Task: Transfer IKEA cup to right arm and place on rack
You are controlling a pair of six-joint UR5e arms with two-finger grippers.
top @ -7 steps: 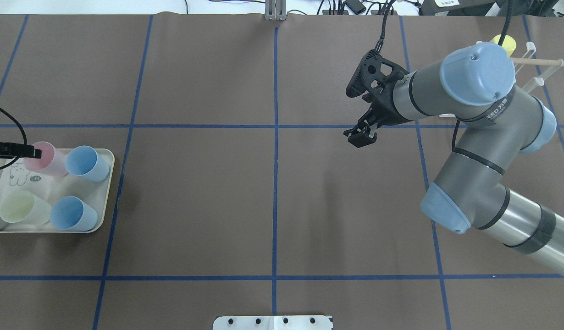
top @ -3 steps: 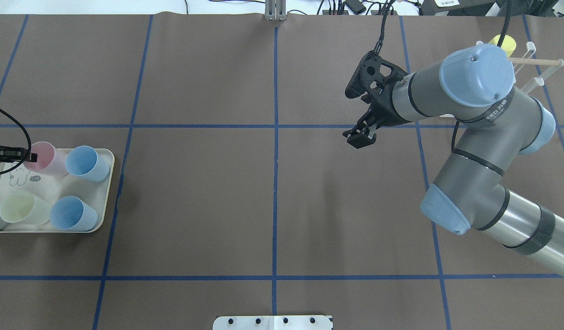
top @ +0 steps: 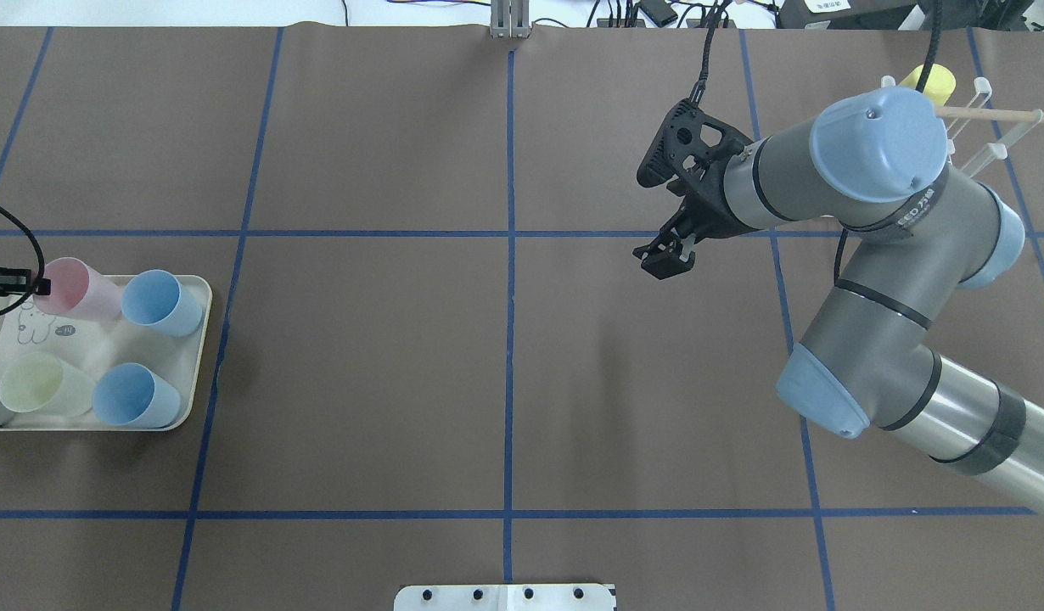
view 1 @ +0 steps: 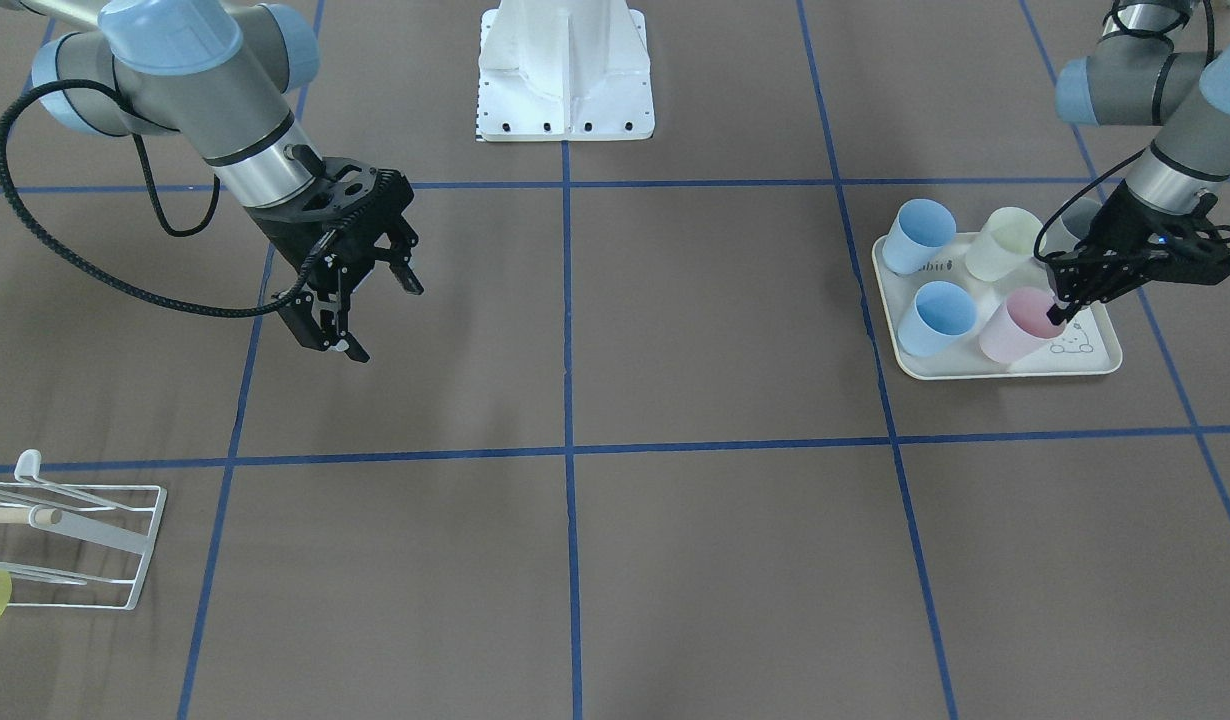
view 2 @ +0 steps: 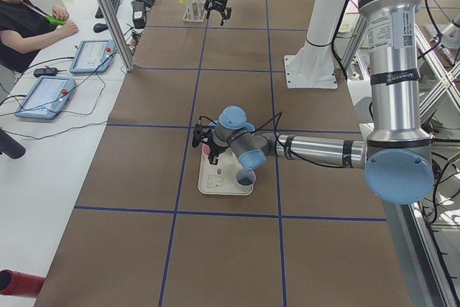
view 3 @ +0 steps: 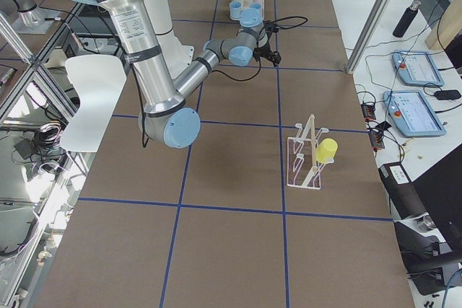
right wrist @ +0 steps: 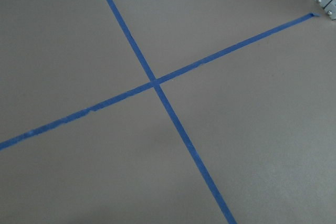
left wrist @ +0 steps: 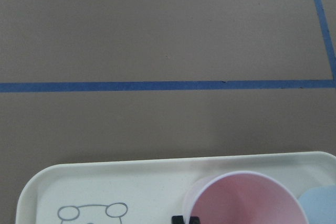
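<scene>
**Hazard: the cup slips from a rim grip at lift-out or at hand-over.**
At right of the front-facing view, the left gripper (view 1: pixel 1057 308) appears pinched on the rim of the pink cup (view 1: pixel 1015 332), which sits on the tray (view 1: pixel 1100 368) just beside a blue cup (view 1: pixel 937 318). A thin rim hold may let the cup swing, drop, or tip its neighbour. The right gripper (view 1: pixel 373 312) hangs spread and empty at upper left. The rack (view 1: pixel 125 545) is at lower left, well apart. A misaligned hand-over would drop the cup.

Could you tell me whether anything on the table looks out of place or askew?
The pink cup on the tray seems to lean rather than stand upright, and the left gripper has its fingers closed on the rim. Nothing else stands out.
</scene>
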